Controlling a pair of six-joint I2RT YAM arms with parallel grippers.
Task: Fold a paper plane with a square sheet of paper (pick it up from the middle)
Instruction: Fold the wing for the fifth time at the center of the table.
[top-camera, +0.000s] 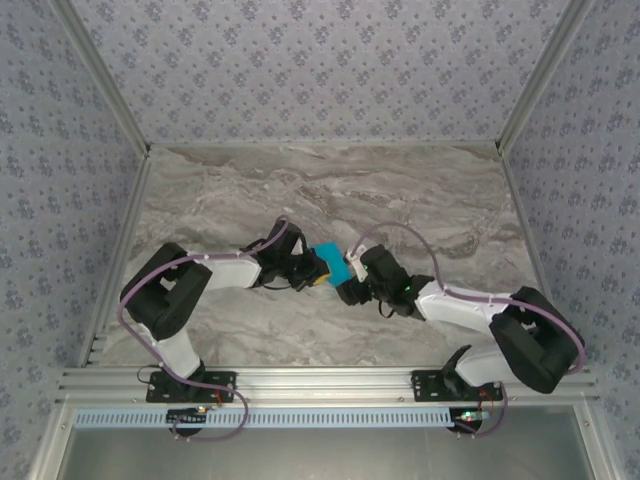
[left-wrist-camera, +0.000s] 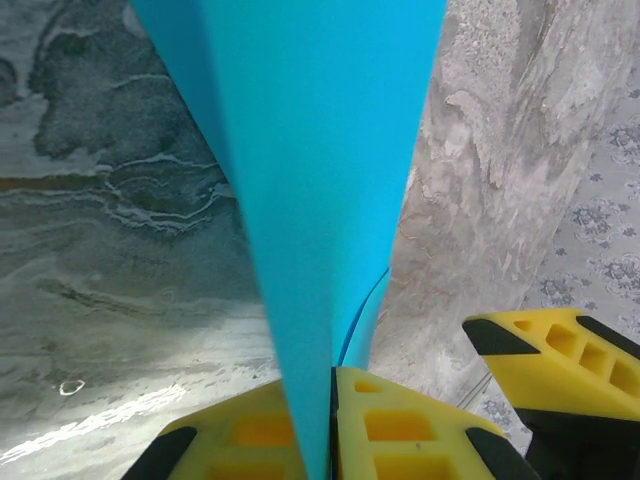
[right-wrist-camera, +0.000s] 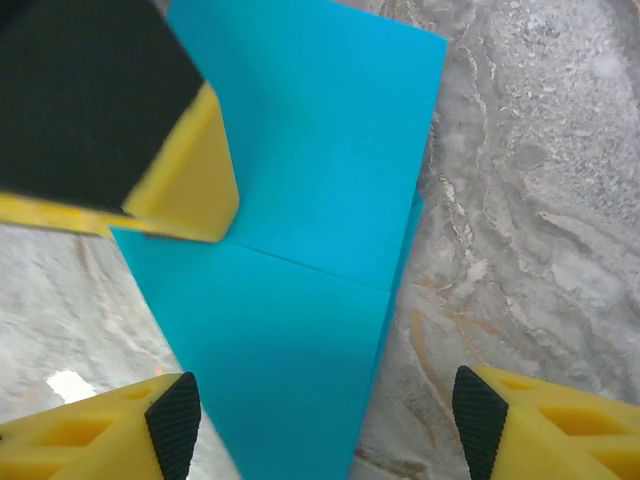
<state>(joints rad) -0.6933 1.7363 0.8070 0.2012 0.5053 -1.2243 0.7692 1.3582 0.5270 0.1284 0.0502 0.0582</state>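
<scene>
1. While the marbled tabletop (top-camera: 300, 180) carries nothing else of the task, both arms reach in to meet about midway between its left and right edges. They meet somewhat nearer the near edge than the far one.
2. Between them is the square sheet of paper (top-camera: 328, 264), well away from every corner. By my reading it is lifted off the surface.
3. In the right wrist view the sheet (right-wrist-camera: 300, 180) shows one straight crease across it, and a second layer peeks out along its right edge. At least one fold therefore looks made. No pointed dart shape is visible, so the nose folds and wings appear left to do and the task seems early.
4. The left gripper (left-wrist-camera: 333, 425) is clenched on the sheet's edge, with the paper pinched between its yellow fingers (left-wrist-camera: 400, 430).
5. The right gripper (right-wrist-camera: 320, 425) is released, its fingers (right-wrist-camera: 560, 420) wide apart with the paper between them. The right-hand finger is clear of the paper; whether the other touches it I cannot tell.
</scene>
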